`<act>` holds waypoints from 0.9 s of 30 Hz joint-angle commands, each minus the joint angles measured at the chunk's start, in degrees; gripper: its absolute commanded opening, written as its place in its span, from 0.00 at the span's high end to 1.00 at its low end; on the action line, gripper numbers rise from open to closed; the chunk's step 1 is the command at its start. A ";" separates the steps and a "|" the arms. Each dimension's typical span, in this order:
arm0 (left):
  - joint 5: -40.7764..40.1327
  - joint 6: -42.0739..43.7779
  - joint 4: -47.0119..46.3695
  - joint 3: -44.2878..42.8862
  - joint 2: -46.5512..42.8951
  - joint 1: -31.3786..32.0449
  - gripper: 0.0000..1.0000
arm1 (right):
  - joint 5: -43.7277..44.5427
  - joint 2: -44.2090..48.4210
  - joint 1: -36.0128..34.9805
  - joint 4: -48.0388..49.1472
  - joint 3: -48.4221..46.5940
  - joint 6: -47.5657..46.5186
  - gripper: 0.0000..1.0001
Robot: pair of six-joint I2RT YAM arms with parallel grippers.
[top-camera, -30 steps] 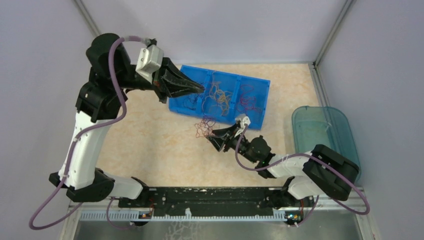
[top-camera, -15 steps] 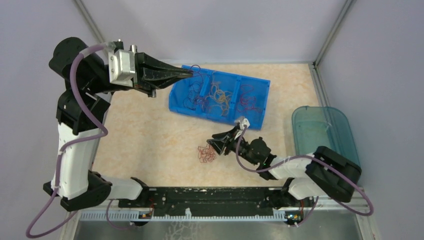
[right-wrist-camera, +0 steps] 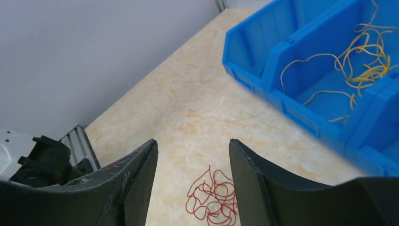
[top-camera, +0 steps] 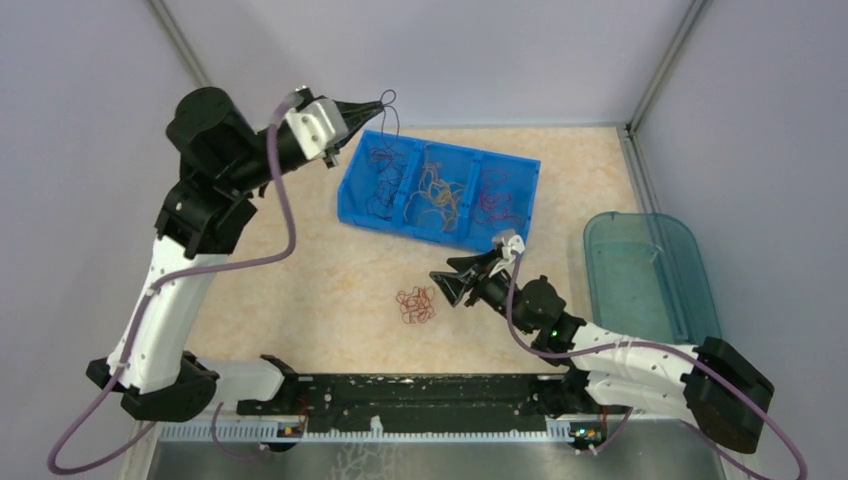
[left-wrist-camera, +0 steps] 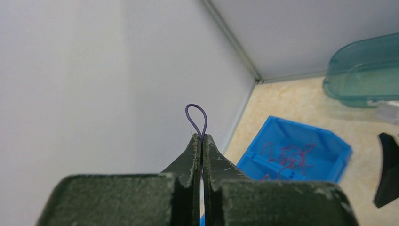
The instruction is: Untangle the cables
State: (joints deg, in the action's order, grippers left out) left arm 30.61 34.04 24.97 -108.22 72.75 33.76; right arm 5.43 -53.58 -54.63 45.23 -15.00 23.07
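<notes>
My left gripper (top-camera: pixel 379 105) is raised above the far left corner of the blue bin (top-camera: pixel 352 168). It is shut on a dark purple cable (top-camera: pixel 388 110), whose loop sticks out past the fingertips in the left wrist view (left-wrist-camera: pixel 196 117). The bin holds dark purple, orange-yellow (top-camera: pixel 440 192) and red strands in three compartments. A tangle of red cables (top-camera: pixel 414 306) lies on the table in front of the bin. My right gripper (top-camera: pixel 447 287) is open and empty just right of that tangle, which also shows between its fingers in the right wrist view (right-wrist-camera: pixel 214 197).
A teal translucent tub (top-camera: pixel 648 270) stands at the right edge of the table. Grey walls close in the back and both sides. The arm bases sit on a black rail (top-camera: pixel 420 400) at the near edge.
My right gripper let the red tangle drop onto the table and drew back to the right. My left gripper moved over the bin toward the back wall with the purple cable.
</notes>
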 commanded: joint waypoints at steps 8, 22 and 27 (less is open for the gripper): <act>-17.62 1.58 -14.23 21.10 3.21 -7.29 1.00 | 9.42 2.83 -0.48 -6.65 -3.95 -1.48 0.41; -13.24 -1.87 -18.53 22.90 19.44 -16.59 1.00 | 11.73 3.24 -0.49 -8.53 -4.74 -3.91 0.40; -10.99 -2.60 -17.77 21.16 24.34 -17.49 1.00 | 12.47 3.09 -0.42 -10.08 -6.06 -5.24 0.40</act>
State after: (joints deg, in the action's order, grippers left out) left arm 16.78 32.91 8.23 -84.53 94.21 17.06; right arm 16.36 -51.13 -54.63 34.46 -17.04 19.64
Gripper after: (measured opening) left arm 0.007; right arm 0.601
